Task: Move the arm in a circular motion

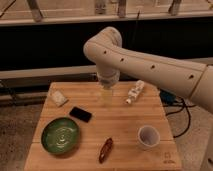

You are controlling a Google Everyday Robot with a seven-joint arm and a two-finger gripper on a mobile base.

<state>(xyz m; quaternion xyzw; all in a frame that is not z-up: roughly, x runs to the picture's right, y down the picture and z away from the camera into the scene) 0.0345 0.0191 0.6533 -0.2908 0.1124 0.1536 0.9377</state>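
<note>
The arm (150, 62) is a large cream-white tube arm with small dark dots. It reaches in from the right edge, bends at a bulbous joint (102, 45) and points down. Its gripper (107, 96) is the translucent yellowish tip, hanging well above the back middle of the wooden table (120, 125). It holds nothing that I can see.
On the table lie a green plate (60, 135) at front left, a black phone (80, 114), a white packet (58, 98) at back left, a white bottle on its side (135, 92), a white cup (148, 136) and a brown object (105, 150) at the front.
</note>
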